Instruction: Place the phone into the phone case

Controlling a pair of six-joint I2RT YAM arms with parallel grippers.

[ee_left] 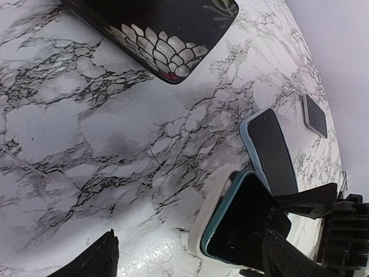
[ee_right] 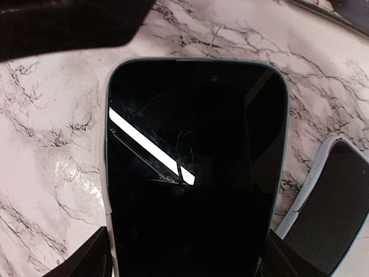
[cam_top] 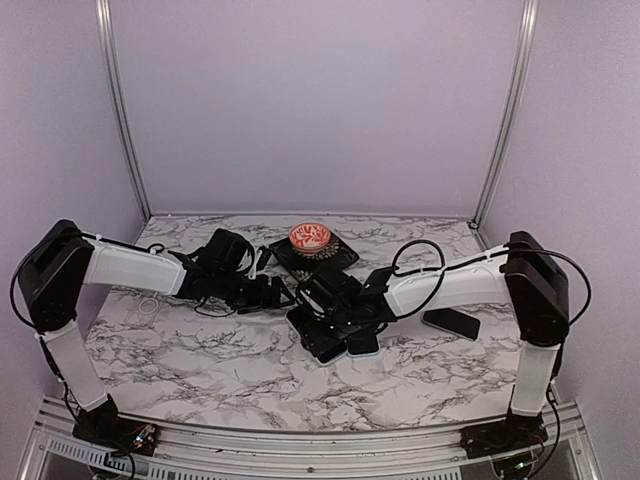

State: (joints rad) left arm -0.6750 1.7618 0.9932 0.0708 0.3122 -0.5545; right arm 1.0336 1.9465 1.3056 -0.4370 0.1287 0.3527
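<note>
A marble-patterned desk is carrying a black floral tray at the back, a white case with a phone resting in it, a blue-edged phone just beside, and a dark phone well apart.

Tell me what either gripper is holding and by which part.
The right gripper grips the phone across its long edges near one end; the left gripper is open, holding nothing.

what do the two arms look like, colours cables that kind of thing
Both the left arm and right arm have white link sections joined by bulky black joint housings. Thin black cables loop loosely along them. The jaws are plain black, wedge-shaped in the wrist views. No markings or sleeves are visible.
</note>
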